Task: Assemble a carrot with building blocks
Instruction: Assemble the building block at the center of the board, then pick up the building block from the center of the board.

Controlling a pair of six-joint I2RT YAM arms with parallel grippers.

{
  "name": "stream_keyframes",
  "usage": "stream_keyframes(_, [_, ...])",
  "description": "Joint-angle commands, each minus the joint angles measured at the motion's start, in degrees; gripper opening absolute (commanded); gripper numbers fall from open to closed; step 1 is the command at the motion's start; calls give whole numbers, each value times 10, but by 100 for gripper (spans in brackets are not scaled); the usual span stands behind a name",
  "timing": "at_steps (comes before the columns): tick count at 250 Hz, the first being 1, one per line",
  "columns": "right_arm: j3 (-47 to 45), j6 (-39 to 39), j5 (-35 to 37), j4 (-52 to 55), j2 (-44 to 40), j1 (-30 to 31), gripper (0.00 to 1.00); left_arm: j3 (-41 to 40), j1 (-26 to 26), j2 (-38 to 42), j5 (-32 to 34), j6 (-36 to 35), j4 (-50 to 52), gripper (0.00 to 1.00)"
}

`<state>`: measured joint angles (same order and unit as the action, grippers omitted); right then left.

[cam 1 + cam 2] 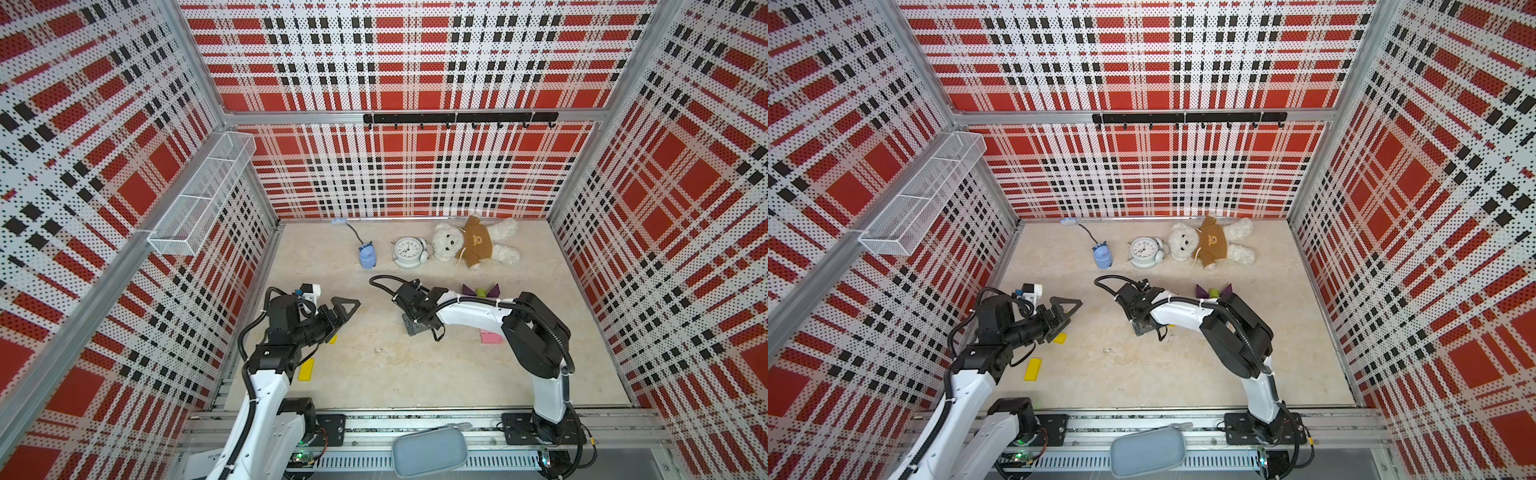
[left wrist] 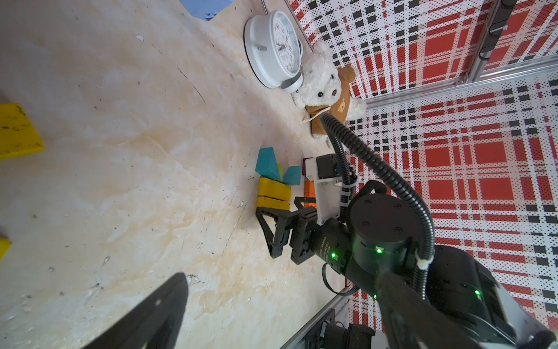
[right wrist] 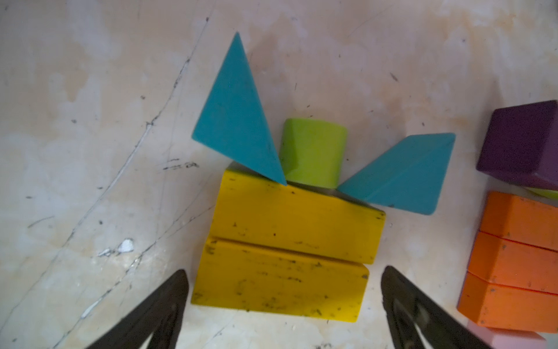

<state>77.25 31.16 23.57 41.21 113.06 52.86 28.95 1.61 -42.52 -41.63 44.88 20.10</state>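
Note:
In the right wrist view two yellow bars (image 3: 296, 223) lie side by side. Two teal triangles (image 3: 238, 121) and a lime-green stub (image 3: 312, 151) rest against the farther bar. My right gripper (image 3: 283, 270) is open, its fingertips on either side of the nearer bar without touching it. Beside that group lie stacked orange bars (image 3: 513, 272), a purple triangle (image 3: 522, 142) and a pink bar (image 1: 491, 337). My left gripper (image 1: 340, 316) is open and empty over bare table at the left. Two loose yellow bars (image 1: 306, 369) (image 1: 1060, 338) lie near it.
A white alarm clock (image 1: 409, 251), a teddy bear (image 1: 473, 243) and a small blue lamp (image 1: 368, 255) stand along the back wall. A wire basket (image 1: 199, 199) hangs on the left wall. A grey pouch (image 1: 430, 451) lies on the front rail.

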Motion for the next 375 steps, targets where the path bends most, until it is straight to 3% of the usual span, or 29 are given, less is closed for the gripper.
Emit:
stream_keyframes(1, [17,-11,-11,6,-44,9,100,8,13,-4,26,-16,12,99])
stream_keyframes(45, [11,-40,-3,9,-122,9,99,88,43,-39,235,-73,169,99])
stream_keyframes(93, [-60,-108,47,-36,-234,-19,100,168,40,-124,348,-106,239,95])
stream_keyframes(147, [-164,-140,-75,-129,-322,-120,100,259,-22,-276,463,-146,331,100])
stream_keyframes(214, [-213,-154,-91,-176,-336,-123,100,298,-30,-410,472,-179,376,99])
stream_keyframes(247, [-227,-154,-118,-192,-335,-126,100,320,-37,-460,438,-191,363,100])
stream_keyframes(336, [-235,-160,-124,-202,-330,-128,100,332,-49,-542,437,-167,309,100])
stream_keyframes(375, [-240,-162,-127,-207,-326,-127,100,316,-48,-536,449,-136,284,99])
